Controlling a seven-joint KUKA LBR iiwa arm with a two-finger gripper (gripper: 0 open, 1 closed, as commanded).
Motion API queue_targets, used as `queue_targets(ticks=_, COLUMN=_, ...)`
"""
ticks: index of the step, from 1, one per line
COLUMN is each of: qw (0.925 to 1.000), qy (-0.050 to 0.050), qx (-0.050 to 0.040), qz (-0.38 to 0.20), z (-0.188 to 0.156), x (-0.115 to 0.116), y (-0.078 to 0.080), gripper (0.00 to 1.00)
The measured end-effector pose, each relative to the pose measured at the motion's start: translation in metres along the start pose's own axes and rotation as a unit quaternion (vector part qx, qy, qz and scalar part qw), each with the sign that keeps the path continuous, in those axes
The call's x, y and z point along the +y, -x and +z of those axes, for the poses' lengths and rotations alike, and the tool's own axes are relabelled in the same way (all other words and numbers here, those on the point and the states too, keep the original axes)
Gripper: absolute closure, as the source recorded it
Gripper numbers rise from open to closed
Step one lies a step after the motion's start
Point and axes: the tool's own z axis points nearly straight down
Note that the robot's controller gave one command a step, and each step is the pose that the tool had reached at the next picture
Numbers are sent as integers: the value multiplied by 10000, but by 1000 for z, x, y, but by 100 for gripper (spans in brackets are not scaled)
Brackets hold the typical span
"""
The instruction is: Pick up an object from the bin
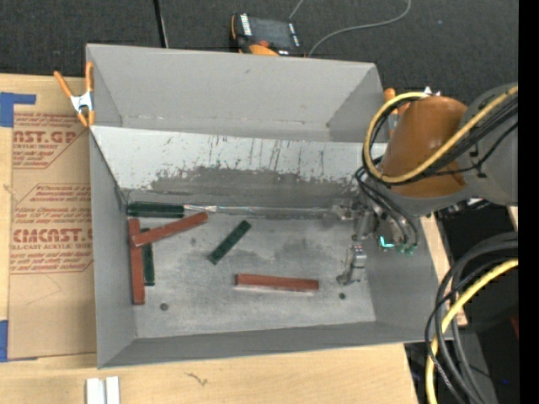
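The gripper [350, 274] hangs low at the right end of the grey bin [253, 99], its grip impossible to read from above, just right of a red-brown flat bar [276, 284] lying on the floor; the bar looks light, stiff and thin, probably best pinched across its narrow width at mid-length

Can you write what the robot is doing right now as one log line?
pincer: low at the view's right side of bin | nearest: reddish-brown bar, flat, apart | pick: not yet done
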Motion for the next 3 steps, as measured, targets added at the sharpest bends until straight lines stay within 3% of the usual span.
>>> queue_targets(ticks=1, qw=9999, qy=14, qx=18, qz=-125, z=68, x=49, y=-46, gripper=0)
queue_targets(ticks=2, qw=9999, qy=-2, qx=-32, qz=-112, z=64, x=47, y=-42, gripper=100)
queue_targets(ticks=3, qw=9984, qy=-7, qx=-76, qz=-569, z=-96, x=72, y=-52, gripper=100)
